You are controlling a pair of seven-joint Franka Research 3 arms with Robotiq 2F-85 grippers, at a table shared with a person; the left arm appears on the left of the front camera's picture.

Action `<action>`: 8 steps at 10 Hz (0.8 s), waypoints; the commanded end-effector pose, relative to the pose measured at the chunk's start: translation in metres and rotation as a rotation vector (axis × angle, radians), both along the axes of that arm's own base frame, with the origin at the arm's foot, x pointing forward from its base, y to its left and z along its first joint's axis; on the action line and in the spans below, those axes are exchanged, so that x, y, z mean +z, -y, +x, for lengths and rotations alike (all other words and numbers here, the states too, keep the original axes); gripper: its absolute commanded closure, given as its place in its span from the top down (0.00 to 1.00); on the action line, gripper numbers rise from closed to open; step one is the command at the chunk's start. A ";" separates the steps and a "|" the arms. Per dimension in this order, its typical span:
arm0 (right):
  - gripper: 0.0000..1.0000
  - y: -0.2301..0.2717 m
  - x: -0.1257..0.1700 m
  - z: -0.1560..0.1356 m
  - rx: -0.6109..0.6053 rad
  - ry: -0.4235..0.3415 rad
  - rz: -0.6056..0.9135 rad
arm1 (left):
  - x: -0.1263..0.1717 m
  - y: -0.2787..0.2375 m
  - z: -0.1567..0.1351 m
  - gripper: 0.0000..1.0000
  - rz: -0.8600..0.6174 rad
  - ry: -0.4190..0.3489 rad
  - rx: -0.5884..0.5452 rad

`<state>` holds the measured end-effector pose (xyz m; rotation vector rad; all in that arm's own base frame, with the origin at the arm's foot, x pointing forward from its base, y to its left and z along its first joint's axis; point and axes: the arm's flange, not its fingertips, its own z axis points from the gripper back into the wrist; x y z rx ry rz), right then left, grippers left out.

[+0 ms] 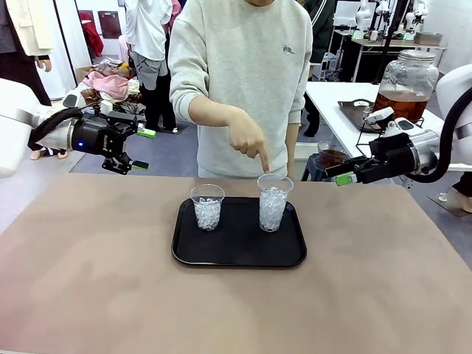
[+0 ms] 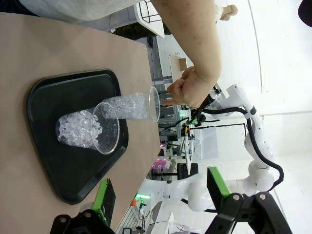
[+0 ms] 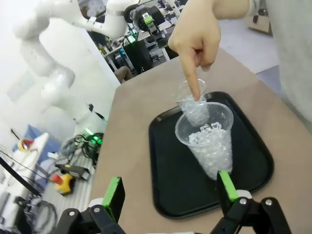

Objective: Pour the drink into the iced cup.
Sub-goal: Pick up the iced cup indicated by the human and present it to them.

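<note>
Black tray (image 1: 240,254), iced L cup (image 1: 207,209), iced R cup (image 1: 273,205) under person's hand (image 1: 247,139)

We're seeing a tan table (image 1: 88,295), one black tray (image 1: 240,249) sitting flat mid-table, slightly toward the far edge.

Bright, even light from overhead fills my views, leaving only faint soft shadows on the bench (image 1: 88,280) ahead of my fingers (image 3: 113,192), while white glare washes out the room beyond them and my wrist lenses bend the edges.
</note>
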<state>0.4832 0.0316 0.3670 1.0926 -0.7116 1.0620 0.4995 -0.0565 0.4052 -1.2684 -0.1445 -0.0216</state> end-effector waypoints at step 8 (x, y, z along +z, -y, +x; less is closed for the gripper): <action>1.00 -0.013 -0.016 0.013 -0.075 0.188 -0.027 | 0.001 0.000 0.000 1.00 0.002 0.003 0.003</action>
